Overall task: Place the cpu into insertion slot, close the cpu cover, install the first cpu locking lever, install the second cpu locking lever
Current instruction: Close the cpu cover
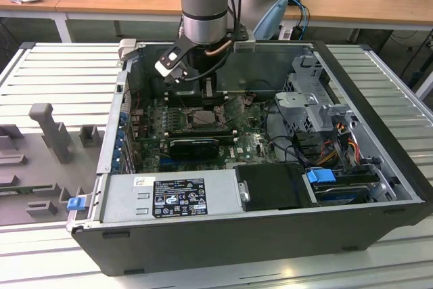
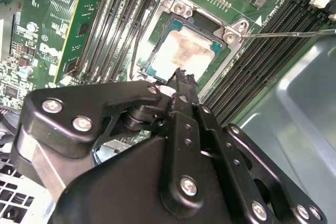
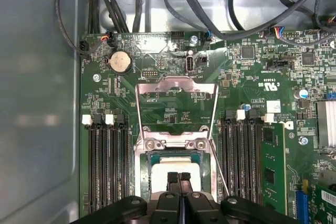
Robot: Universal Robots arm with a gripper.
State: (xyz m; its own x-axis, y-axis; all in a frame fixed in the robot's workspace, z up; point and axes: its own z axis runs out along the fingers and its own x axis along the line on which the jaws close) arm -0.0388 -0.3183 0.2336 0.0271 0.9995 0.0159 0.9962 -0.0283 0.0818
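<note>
So the PC case point(image 1: 270, 241) is lying open on the ribbed grey table point(image 1: 61, 72), and the arm point(image 1: 206, 5) reaches straight down into it. In the exterior view the hand point(image 1: 208, 101) hangs over the motherboard, right above the socket. From there the black expansion card point(image 1: 195, 145) is at 6 o'clock, the power supply point(image 1: 176, 197) further out the same way, and the drive cage point(image 1: 314, 109) at 3 o'clock.

The chip point(image 2: 181, 51) is sitting in the socket point(image 2: 178, 6), pale face up and square with the silver rim. Rows of memory slots point(image 3: 107, 166) run along both sides of it.

Both wrist views show the hand point(image 3: 178, 178) with its two fingers pressed together and nothing between them. In the second wrist view the hand's tip point(image 2: 184, 77) is right at the near edge of the chip. Can't tell if it's actually touching or just above.

The cover point(image 3: 176, 83) is swung open and off the socket, on the side away from the hand, with green board showing through its cut-out. One thin wire lever point(image 3: 219, 169) angles loose beside the socket, not latched down. A coin battery point(image 3: 119, 62) sits past the cover, near the cables.
</note>
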